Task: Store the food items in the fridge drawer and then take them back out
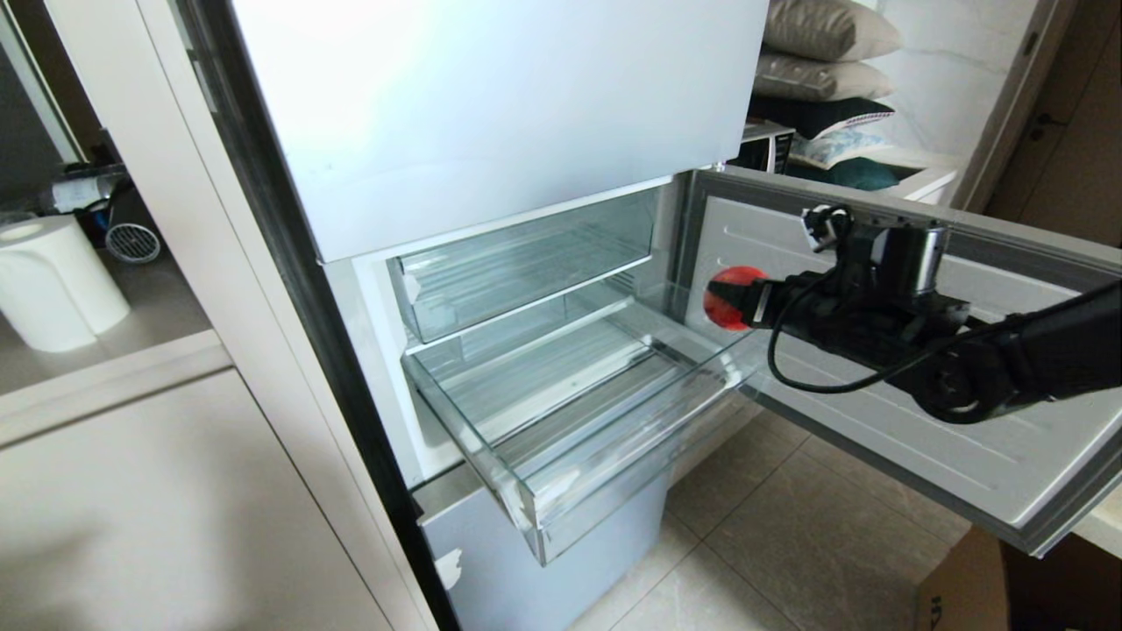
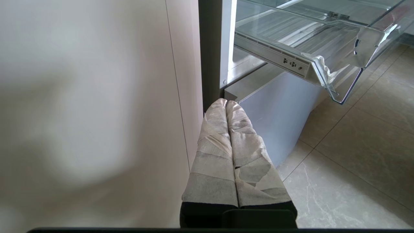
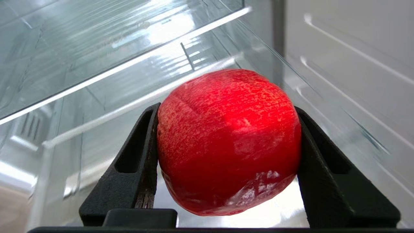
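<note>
Fridge drawer (image 1: 561, 421) pulled out below shallower drawer (image 1: 517, 263), fruit (image 1: 732, 298) seemingly above its right edge

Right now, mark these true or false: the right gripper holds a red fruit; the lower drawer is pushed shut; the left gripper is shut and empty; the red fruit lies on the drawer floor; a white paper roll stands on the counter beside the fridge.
1. The right gripper holds the red fruit: true.
2. The lower drawer is pushed shut: false, it is pulled out.
3. The left gripper is shut and empty: true.
4. The fruit lies on the drawer floor: false, it is held above the drawer's right side.
5. A white paper roll stands on the counter beside the fridge: true.
</note>
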